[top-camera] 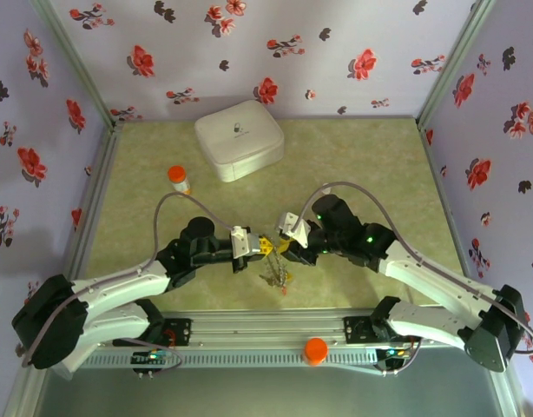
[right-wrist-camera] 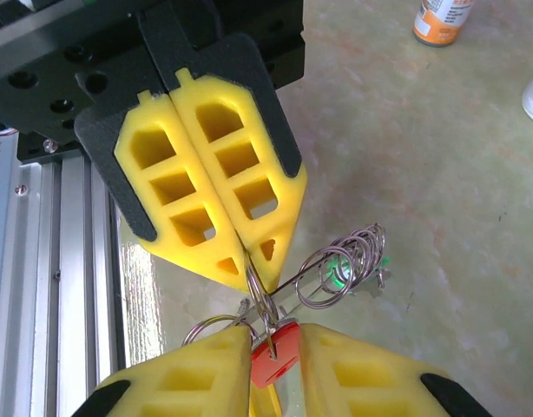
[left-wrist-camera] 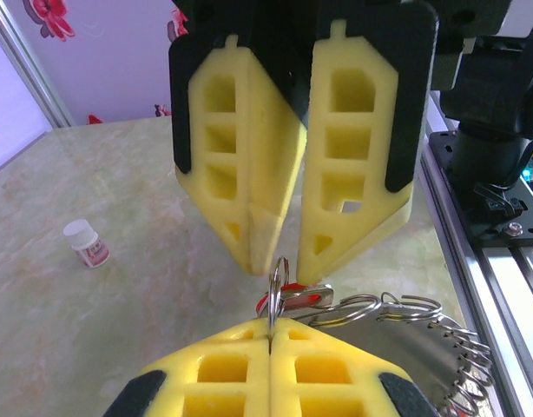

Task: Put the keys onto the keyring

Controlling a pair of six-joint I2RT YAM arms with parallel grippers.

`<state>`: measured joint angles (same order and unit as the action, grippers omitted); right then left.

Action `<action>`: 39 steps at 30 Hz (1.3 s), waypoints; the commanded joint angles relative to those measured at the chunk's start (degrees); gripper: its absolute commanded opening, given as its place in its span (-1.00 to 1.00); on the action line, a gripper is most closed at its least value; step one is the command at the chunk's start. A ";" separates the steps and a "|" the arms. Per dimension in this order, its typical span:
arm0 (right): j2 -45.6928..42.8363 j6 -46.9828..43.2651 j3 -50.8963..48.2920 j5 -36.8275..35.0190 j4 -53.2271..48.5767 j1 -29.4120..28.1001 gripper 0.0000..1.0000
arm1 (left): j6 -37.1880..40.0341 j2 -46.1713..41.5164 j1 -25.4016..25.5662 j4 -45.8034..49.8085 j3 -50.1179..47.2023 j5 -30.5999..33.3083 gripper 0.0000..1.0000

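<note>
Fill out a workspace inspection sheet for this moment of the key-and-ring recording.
Surface: green marbled tabletop, no spills seen.
Job's things: red key between the fingers of the right claw; coiled keyring beside it; key bunch below the claws.
Clutter: white case and orange-capped bottle at the back, apart from the work; orange round object on the front rail.
Claws: left claw shut on a thin metal loop; right claw flanks the red key, grip unclear.
Cables: grey cable arches over the left arm, another over the right.
Surroundings: floral walls; nothing else seen.

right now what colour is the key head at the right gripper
Red key head, best in right wrist view.
</note>
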<state>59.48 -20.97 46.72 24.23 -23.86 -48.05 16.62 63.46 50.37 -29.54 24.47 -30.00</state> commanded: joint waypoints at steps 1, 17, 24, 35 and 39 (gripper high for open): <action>-0.10 -0.87 1.80 0.98 -0.42 -0.57 -0.68 | -0.27 -1.54 -0.01 -3.24 -0.02 -0.60 -1.00; 2.54 -3.20 1.18 -4.31 -3.65 -0.60 -1.00 | -3.42 -2.06 -0.08 -8.26 -0.36 -4.24 -1.00; -1.75 -3.12 -1.30 -2.58 1.59 -0.58 -0.72 | -5.39 -0.02 -0.05 -11.50 -0.78 -5.13 -1.00; -5.02 -3.12 -5.10 1.52 7.70 -0.58 -0.46 | -5.77 0.96 0.01 -11.97 -0.88 -5.23 -1.00; -4.60 -2.81 -5.33 1.59 9.60 -0.59 -0.55 | -5.98 0.79 -0.04 -11.94 -0.83 -5.34 -1.00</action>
<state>54.54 -23.97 42.04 24.23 -17.41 -48.64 11.81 64.45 50.30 -36.95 23.40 -33.71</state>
